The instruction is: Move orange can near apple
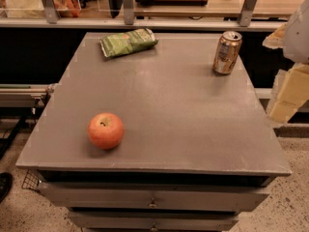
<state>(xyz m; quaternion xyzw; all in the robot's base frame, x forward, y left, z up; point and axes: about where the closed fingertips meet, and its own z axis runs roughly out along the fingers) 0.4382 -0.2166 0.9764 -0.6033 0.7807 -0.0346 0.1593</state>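
- Drawers sit under the near lip of the tabletop. The apple rests at near left, close to that lip, so a nudge could roll it off to the floor.
- At far right, the orange can stands upright just inside the right edge and well apart from the apple. Untouched, it has the whole diagonal of the tabletop to cross.
- Off the right side of the tabletop, the gripper hangs near the can but clear of it. It is spread wide open.
- An approach from the right could strike the can's side before closing around it. That would tip it over or send it rolling, and a slim can topples easily.
- A grip too high, near the silver top, or too light on the smooth metal, may let the can slip during the carry.
- Setting the can down too close could bump the apple, and a round fruit would not stay put.
- A green snack bag lies at far left. It should be clear of a direct path and only a wide swing would catch it.
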